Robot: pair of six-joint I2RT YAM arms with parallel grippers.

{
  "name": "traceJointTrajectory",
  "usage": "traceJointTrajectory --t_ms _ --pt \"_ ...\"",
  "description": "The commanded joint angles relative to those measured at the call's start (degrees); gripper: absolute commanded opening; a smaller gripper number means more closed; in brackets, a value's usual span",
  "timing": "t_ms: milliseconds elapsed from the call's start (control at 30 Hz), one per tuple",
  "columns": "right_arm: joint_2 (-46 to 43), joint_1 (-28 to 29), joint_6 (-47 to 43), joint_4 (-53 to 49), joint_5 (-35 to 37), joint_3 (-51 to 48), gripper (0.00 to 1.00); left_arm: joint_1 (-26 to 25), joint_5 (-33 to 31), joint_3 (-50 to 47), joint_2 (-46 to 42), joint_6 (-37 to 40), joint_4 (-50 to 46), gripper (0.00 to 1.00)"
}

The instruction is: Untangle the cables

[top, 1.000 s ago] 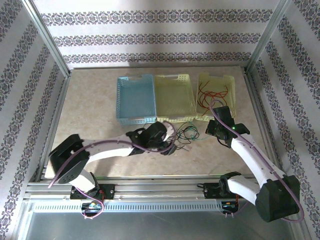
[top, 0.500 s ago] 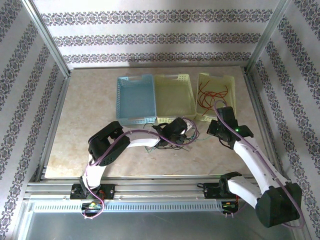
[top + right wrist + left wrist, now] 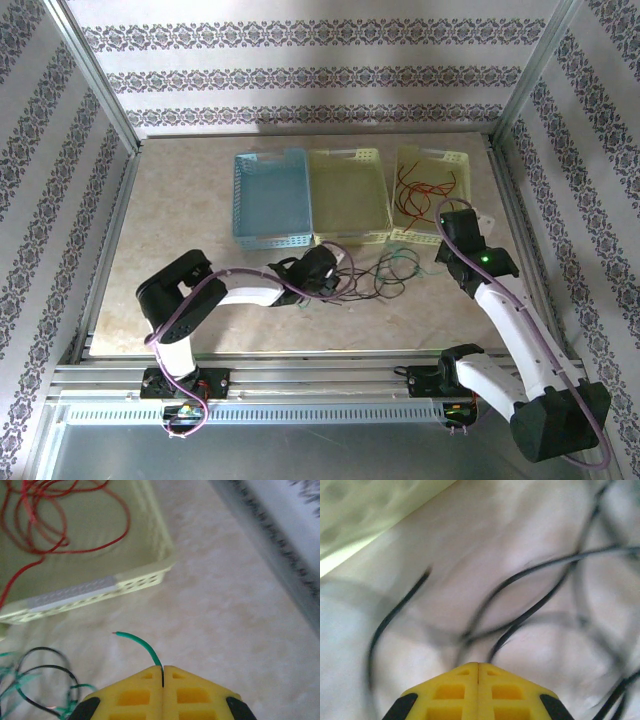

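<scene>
Cables, thin black and green wires (image 3: pixel 378 272), sprawl left-to-right across the tabletop's (image 3: pixel 190 215) middle between both arms. Right fingers (image 3: pixel 192 694) clench a green end (image 3: pixel 144 645); left fingers (image 3: pixel 447 692), pressed shut, meet a black strand (image 3: pixel 530 605).

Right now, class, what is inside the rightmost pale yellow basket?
Loose red cables lie on the basket floor. From above, the right arm covers its near right corner, so that spot cannot be checked.

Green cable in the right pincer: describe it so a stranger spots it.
Find the rightmost basket, holding red cables. Before its near rim the right pincer is shut on a green cable. Unlike the tangled strands, its short end curves free.
</scene>
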Motion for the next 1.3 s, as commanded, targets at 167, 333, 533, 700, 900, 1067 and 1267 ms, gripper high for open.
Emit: traceJointTrajectory --t_ms 167,333,533,700,900,1067,1267 --pt "-1.3 -1.9 -4.7 3.6 -5.9 -0.5 0.00 1.6 1.5 -6.6 -6.2 -2.4 3.8 0.00" --pt "-0.7 -1.3 -4.0 7.0 -18.1 -2.7 0.00 0.7 10.5 -3.7 -9.1 1.5 6.7 0.34" --pt "1.2 -0.5 -2.4 6.4 -21.4 -2.6 0.00 -3.1 16.3 10.0 -2.7 10.5 1.1 0.60" --pt "2.5 -0.9 -1.2 5.1 -21.9 -1.4 0.00 -6.4 18.6 22.7 8.5 17.0 -3.4 0.58" --pt "3.8 -2.6 -0.8 3.7 -24.7 0.6 0.00 -8.9 17.4 32.8 18.9 21.9 -8.4 0.53" --pt "3.0 -4.8 -0.4 3.7 -27.1 1.4 0.00 -9.1 10.5 34.4 22.9 22.5 -9.5 0.44" --pt "0.3 -7.7 -0.3 2.7 -27.5 2.7 0.00 -9.0 3.9 29.0 23.5 22.5 -4.2 0.05"
